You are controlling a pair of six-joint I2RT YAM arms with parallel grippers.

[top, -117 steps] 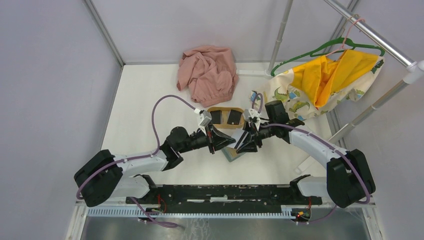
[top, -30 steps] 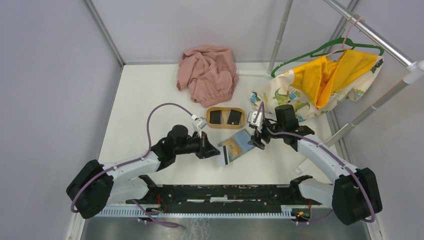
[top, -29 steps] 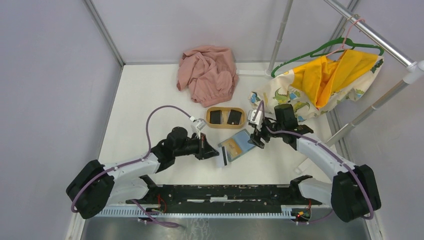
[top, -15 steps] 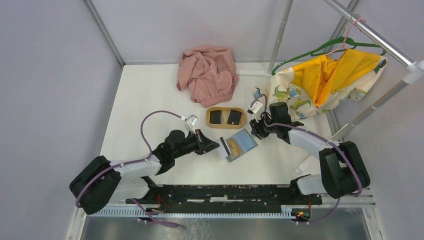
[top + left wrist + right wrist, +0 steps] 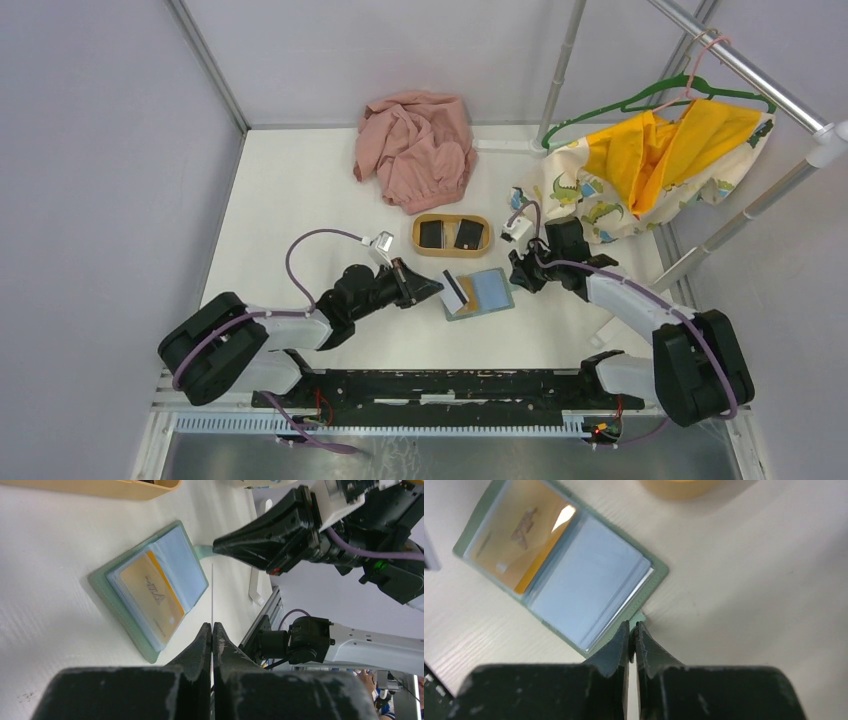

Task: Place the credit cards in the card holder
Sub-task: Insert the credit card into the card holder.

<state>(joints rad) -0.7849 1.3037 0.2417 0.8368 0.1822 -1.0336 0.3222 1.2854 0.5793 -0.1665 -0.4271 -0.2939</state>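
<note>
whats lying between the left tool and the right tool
In the top view: the open grey-green folding card holder, and over one end of it the thin pale dark-striped card pinched in the left tool.

In the left wrist view the wooden tray (image 5: 100,487) is cut off by the top edge; the card (image 5: 212,595) shows only edge-on.

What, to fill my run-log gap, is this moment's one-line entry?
left gripper: shut on credit card | right gripper: shut on card holder tab | gold card slotted
</note>
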